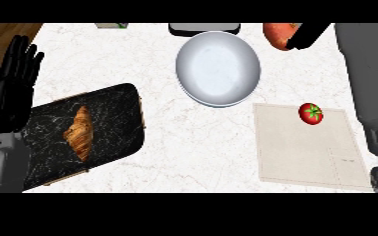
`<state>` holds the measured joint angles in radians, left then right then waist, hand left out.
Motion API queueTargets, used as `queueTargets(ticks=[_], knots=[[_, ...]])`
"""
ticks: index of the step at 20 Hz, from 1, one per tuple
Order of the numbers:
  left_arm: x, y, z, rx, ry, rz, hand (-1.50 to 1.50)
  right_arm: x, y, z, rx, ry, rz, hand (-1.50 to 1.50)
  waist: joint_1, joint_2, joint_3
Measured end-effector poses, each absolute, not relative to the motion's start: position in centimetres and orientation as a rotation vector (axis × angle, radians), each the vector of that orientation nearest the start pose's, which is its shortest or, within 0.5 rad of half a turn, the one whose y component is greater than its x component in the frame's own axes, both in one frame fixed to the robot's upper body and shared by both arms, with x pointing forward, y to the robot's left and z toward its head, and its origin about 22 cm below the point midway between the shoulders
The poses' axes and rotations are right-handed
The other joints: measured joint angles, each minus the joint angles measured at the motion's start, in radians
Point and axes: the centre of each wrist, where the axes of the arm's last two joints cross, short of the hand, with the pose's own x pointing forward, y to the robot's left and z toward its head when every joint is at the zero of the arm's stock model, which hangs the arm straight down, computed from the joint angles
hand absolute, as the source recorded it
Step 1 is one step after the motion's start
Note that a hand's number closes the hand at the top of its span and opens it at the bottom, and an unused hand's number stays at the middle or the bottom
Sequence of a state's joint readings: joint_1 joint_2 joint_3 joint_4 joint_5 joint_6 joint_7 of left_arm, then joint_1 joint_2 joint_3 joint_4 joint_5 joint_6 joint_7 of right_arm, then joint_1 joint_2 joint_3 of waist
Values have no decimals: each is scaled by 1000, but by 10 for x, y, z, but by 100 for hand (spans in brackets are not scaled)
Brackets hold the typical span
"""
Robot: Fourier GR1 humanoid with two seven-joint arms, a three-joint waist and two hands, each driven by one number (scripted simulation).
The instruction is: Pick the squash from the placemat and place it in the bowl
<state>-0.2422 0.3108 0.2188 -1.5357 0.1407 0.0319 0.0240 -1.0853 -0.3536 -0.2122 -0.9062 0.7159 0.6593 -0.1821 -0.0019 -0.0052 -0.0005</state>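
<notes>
An orange squash hangs at the far right of the counter, just right of the bowl's far rim. My right hand is curled against its right side and hides part of it; the grey forearm runs down the right edge. The white bowl sits at the counter's middle back with nothing in it. The beige placemat lies at the near right with a red tomato on its far corner. My left hand rests open, fingers up, at the left edge.
A black marble board with a croissant on it lies at the near left. A dark grey tray stands behind the bowl. A small green and white item sits at the back left.
</notes>
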Motion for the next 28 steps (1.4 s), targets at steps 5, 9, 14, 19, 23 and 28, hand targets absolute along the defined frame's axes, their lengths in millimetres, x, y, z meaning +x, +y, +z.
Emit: queueTargets(ticks=[5,9,14,19,23,28], knots=[[293,328,89,243,-1782,23,0,437,-196,207,-362,-1595,1256,150,5,4,0],[297,324,89,235,-1787,20,0,436,-174,176,-448,-1541,1267,150,11,7,0],[300,325,86,230,-1796,21,0,439,-162,136,-448,-1453,1165,-150,15,10,0],[300,323,81,219,-1794,17,0,438,-153,98,-310,-1461,1017,-150,22,14,1],[299,326,85,217,-1797,16,0,441,-159,93,-240,-1557,856,-150,25,14,1],[298,320,84,215,-1796,18,0,447,-183,101,-269,-1684,618,-150,25,14,1]])
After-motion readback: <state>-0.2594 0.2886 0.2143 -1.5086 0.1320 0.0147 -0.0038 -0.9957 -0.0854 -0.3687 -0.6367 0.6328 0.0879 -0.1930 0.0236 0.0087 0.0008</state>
